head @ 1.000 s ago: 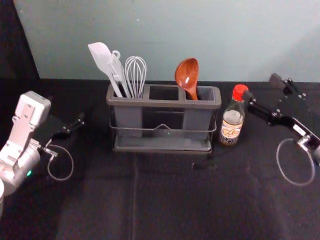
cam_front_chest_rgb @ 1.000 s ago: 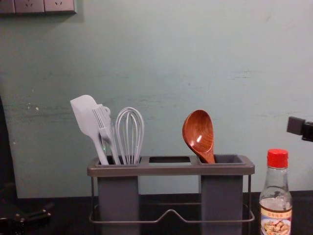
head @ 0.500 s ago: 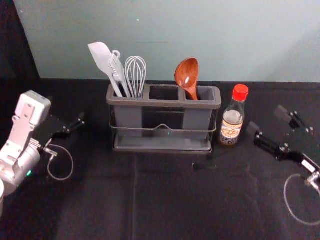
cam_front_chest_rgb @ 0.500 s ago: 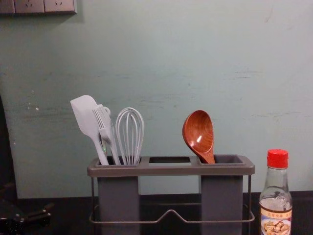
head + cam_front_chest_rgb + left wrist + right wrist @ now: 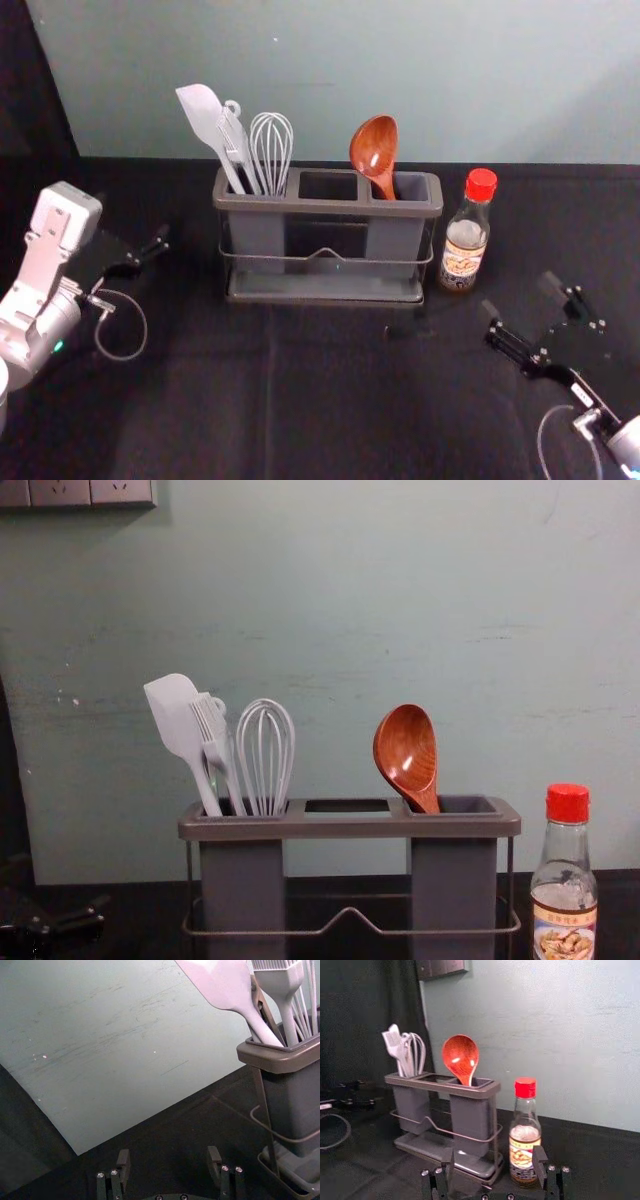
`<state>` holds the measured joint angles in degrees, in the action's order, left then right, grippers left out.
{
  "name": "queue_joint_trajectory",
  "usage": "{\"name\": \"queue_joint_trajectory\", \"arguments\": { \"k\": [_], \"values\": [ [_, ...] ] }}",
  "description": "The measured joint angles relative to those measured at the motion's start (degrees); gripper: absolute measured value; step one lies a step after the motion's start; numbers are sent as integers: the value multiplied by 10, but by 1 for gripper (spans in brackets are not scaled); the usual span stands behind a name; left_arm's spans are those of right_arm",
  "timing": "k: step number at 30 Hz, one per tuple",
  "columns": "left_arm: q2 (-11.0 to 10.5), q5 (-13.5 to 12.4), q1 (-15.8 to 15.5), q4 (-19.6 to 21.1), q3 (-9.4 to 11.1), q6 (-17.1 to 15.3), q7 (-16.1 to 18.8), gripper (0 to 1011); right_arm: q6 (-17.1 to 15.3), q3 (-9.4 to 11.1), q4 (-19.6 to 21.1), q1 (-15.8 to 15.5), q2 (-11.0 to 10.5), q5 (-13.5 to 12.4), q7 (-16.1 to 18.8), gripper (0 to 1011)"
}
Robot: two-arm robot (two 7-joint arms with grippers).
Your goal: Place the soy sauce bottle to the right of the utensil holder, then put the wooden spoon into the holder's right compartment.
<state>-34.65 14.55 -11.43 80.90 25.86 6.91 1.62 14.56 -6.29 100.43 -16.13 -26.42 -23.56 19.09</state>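
The soy sauce bottle (image 5: 466, 235), red-capped, stands upright just right of the grey utensil holder (image 5: 328, 208), a small gap between them. The wooden spoon (image 5: 375, 150) leans bowl-up in the holder's right compartment, also visible in the chest view as the spoon (image 5: 408, 755). My right gripper (image 5: 520, 296) is open and holds nothing, in front and to the right of the bottle; in its wrist view the right gripper (image 5: 493, 1156) has its fingers apart. My left gripper (image 5: 148, 250) is parked left of the holder; the left wrist view shows the left gripper (image 5: 169, 1157) open and empty.
A white spatula (image 5: 205, 120), a brush (image 5: 236, 140) and a whisk (image 5: 271, 150) stand in the holder's left compartment. Behind the black-covered table (image 5: 340, 400) rises a pale green wall (image 5: 340, 60).
My right gripper has backed away from beside the bottle's cap, toward the table's front, and has left the chest view. Bottle, spoon, holder and left arm look unmoved.
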Motion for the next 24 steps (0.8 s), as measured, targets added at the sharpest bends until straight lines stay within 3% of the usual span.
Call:
{"name": "queue_joint_trajectory", "arguments": {
  "k": [3, 12, 16, 24],
  "values": [
    [0, 0, 0, 0, 0, 0, 0, 1005, 18, -1, -13, 0, 16, 25, -15, 1002],
    [0, 0, 0, 0, 0, 0, 0, 1005, 51, -7, -62, 20, 52, 70, -31, 1003],
    [0, 0, 0, 0, 0, 0, 0, 1005, 65, -10, -80, 32, 62, 82, -28, 1003],
    [0, 0, 0, 0, 0, 0, 0, 1005, 65, -10, -78, 30, 60, 82, -28, 1003]
  ]
}}
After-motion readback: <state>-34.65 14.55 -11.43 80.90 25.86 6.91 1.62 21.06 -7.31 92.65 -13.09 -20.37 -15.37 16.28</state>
